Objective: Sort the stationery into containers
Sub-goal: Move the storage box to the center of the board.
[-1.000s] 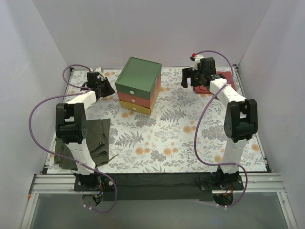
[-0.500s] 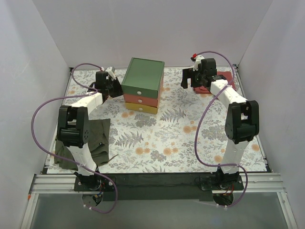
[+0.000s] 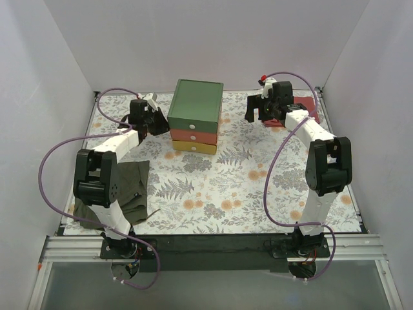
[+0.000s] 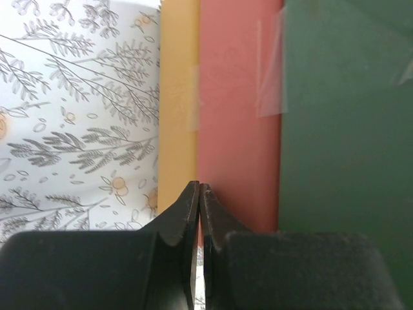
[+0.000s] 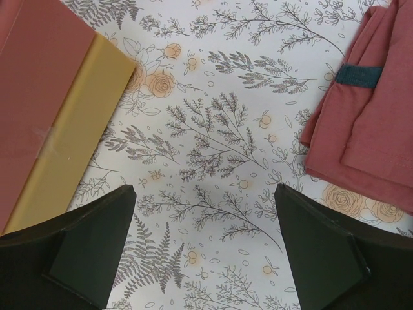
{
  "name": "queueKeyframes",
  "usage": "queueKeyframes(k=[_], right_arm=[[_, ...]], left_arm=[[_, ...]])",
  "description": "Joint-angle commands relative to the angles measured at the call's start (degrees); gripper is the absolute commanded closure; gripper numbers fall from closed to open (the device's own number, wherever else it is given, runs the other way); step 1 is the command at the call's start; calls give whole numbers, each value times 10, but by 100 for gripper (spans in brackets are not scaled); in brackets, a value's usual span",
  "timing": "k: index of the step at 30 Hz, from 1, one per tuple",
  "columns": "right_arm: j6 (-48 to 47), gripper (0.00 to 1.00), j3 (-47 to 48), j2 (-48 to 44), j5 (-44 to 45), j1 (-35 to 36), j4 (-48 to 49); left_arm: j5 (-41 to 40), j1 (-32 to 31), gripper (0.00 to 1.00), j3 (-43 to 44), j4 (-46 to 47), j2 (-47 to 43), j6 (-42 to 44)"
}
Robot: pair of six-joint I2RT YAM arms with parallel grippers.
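Left wrist view: we hold the left gripper (image 4: pixel 199 188) shut with the drawers (image 4: pixel 239 116) just ahead, the right gripper (image 5: pixel 203 197) spread wide.

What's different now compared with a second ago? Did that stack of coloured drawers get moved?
The left tool closed and swung right, up to the side of the drawer stack, which turned from skewed to square-on and shifted slightly right. Nothing was picked up. The right tool stayed open beside the red cloth; the olive cloth did not move.
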Motion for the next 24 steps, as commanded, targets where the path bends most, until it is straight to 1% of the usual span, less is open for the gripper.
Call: queueKeyframes(k=[1,10,14,20,24], right_arm=[[6,2,-1,-29,-10,-3,24],[6,2,-18,-40,-13,-2,26],[6,2,-26,-44,-12,-2,29],[6,2,-25,-41,-13,-2,29],[9,2,-19,-35,-16,-3,29]], left_arm=[[13,-22,100,-17,-5,-51,-4],[15,-25,100,-27,0,-58,-3],[30,-27,100,-34,1,-66,5],[44,-43,100,-40,1,-80,20],[36,-50,100,-46,1,-83,20]])
